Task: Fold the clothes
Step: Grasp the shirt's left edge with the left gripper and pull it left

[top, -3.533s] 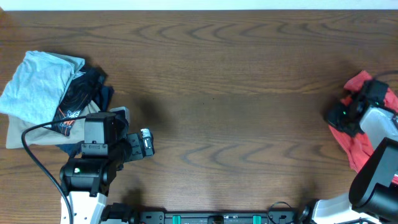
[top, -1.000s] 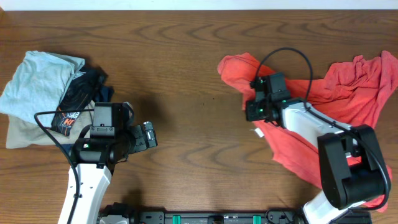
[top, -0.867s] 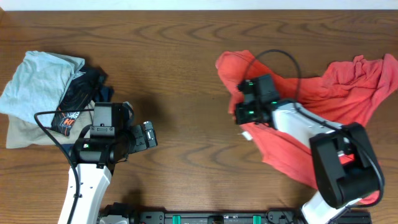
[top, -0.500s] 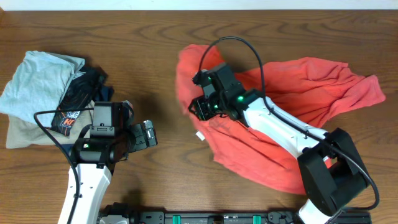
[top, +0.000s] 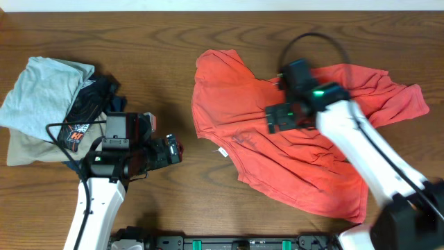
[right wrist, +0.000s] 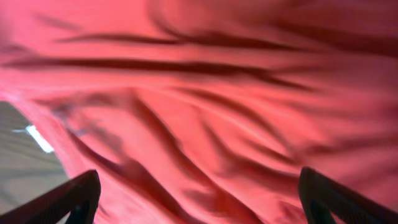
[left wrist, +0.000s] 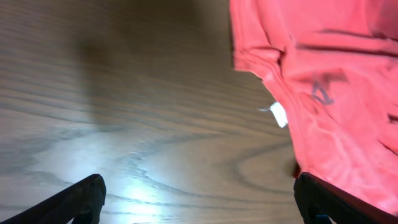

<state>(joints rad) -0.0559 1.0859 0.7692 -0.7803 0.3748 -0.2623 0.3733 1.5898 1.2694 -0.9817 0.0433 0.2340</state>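
Dragged in from the right edge, the shirt (top: 277, 153) is now lying rumpled across the table's (top: 208, 42) centre and right, the right gripper (top: 276, 119) hovering over its upper middle, jaws wide and empty, and the left gripper (top: 173, 149) waiting equally open and empty over bare wood near the tag (top: 223, 152). Folding before smoothing is risking trapped creases, and a pinch catching both layers could be dragging the whole shirt askew. No writing is reading legibly; only a faint grey mark (left wrist: 323, 93) is showing through the cloth.
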